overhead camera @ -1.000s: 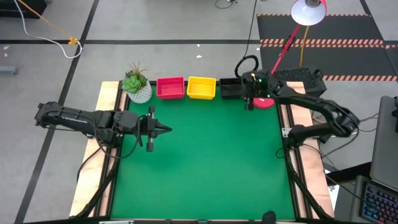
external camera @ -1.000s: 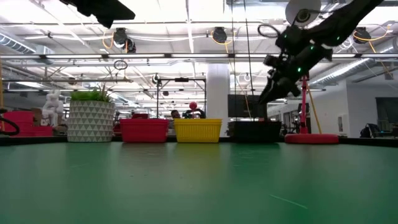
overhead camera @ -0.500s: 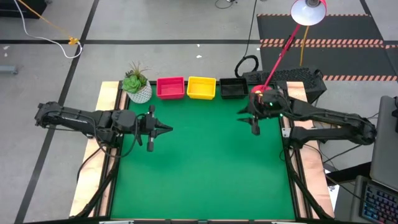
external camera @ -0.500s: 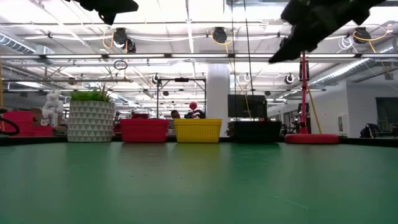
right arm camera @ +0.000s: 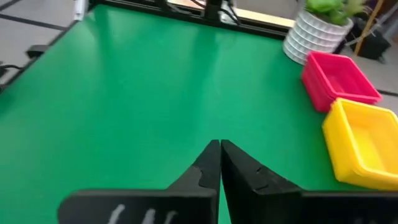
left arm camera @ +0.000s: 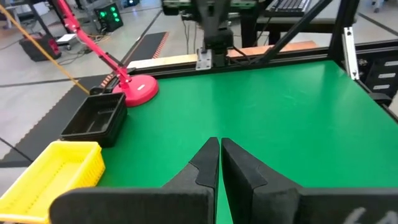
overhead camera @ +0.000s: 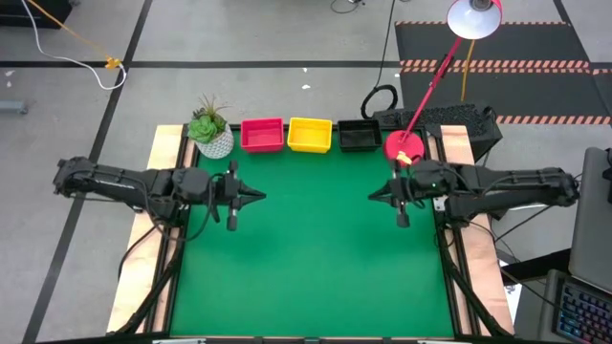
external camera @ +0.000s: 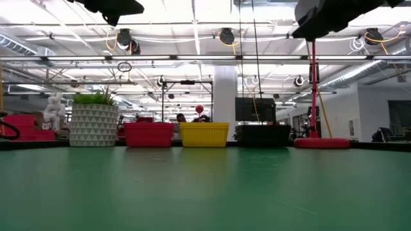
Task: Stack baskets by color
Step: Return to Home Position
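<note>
A: Green tabletop [overhead camera: 316,258], where are the baskets?
B: Far edge, one row: red basket [overhead camera: 262,135], yellow basket [overhead camera: 310,135], black basket [overhead camera: 359,136], between plant pot [overhead camera: 214,141] and lamp base [overhead camera: 403,147].
A: Arms?
B: Over the left side, left gripper [overhead camera: 258,199], fingers pressed together. Opposite it, right gripper [overhead camera: 372,197], same. Both well apart from the row.

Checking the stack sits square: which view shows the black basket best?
Left wrist view: the black basket shows at an angle, inside and walls together. High view gives only its top; low view only one side wall; right wrist view misses it.
</note>
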Robot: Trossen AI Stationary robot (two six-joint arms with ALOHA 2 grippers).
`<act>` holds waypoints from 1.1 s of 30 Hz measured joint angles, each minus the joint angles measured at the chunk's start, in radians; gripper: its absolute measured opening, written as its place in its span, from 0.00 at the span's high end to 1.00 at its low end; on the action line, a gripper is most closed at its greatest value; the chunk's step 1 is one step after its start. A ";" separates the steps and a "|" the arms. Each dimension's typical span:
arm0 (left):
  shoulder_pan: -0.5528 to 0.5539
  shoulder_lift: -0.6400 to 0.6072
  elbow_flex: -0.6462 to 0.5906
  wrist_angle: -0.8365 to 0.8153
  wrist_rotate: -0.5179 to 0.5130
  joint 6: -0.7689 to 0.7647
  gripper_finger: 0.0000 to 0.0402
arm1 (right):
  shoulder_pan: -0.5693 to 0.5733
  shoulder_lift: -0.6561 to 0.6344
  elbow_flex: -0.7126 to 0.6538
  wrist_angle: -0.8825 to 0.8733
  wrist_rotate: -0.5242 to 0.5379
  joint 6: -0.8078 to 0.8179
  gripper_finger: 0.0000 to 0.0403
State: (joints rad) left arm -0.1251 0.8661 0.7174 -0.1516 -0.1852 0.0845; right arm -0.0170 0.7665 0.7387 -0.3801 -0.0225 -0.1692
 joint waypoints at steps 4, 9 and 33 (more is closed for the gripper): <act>0.027 0.000 0.000 0.000 -0.001 -0.001 0.95 | 0.052 -0.003 -0.004 0.006 0.005 0.000 0.98; 0.059 0.009 0.000 0.004 -0.001 -0.008 0.95 | 0.092 -0.033 -0.084 0.053 0.052 0.001 1.00; 0.225 0.129 -0.295 0.586 0.143 0.037 0.95 | 0.097 -0.331 -0.471 0.370 0.051 -0.121 1.00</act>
State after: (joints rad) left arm 0.0997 0.9947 0.4226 0.4341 -0.0418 0.1214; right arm 0.0795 0.4353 0.2673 -0.0103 0.0288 -0.2900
